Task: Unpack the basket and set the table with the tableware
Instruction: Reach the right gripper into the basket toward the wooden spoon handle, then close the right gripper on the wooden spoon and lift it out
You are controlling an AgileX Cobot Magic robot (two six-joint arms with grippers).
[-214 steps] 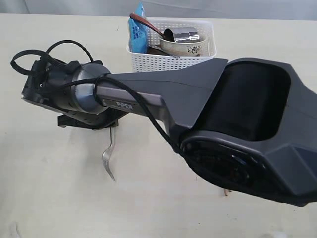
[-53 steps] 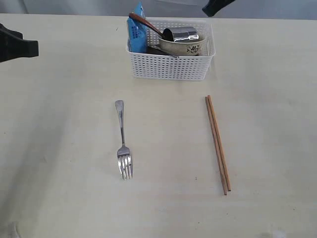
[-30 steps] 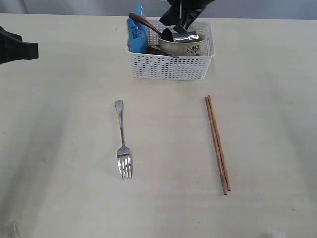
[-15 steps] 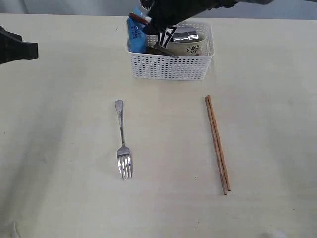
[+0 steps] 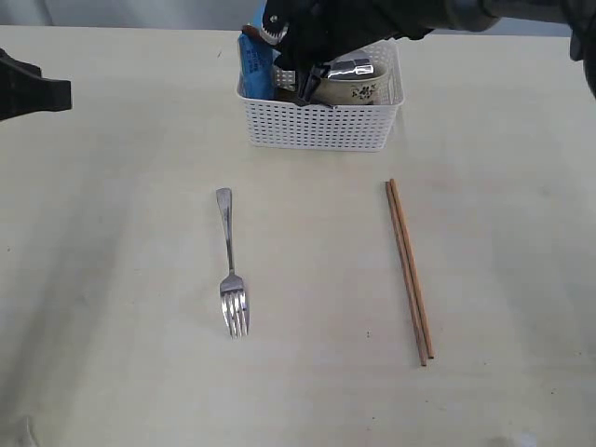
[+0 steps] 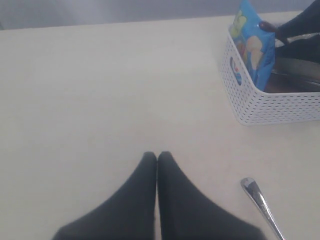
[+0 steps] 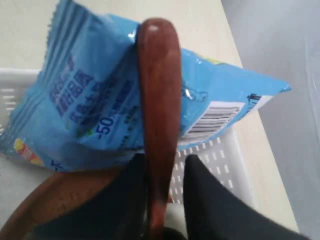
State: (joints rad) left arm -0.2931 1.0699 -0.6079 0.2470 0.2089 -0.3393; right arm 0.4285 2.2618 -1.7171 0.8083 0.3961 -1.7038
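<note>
Basket (image 5: 317, 126) on the bench (image 5: 112, 279): right gripper (image 7: 164, 165) straddles the wooden spoon (image 7: 157, 75), jaws not yet clamped; left gripper (image 6: 157, 157) closed, empty.

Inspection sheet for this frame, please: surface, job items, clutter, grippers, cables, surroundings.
Surface: pale table, no spills seen.
Job's things: fork and chopsticks lie on the table, apart; basket holds bowl, mug, wooden spoon and brown plate.
Clutter: blue snack packet standing in the basket.
Grippers: right gripper straddles the spoon's handle, with a gap at one finger; left gripper shut, empty, above the table.
Cables: nothing seen.
Surroundings: grey backdrop behind the table.
</note>
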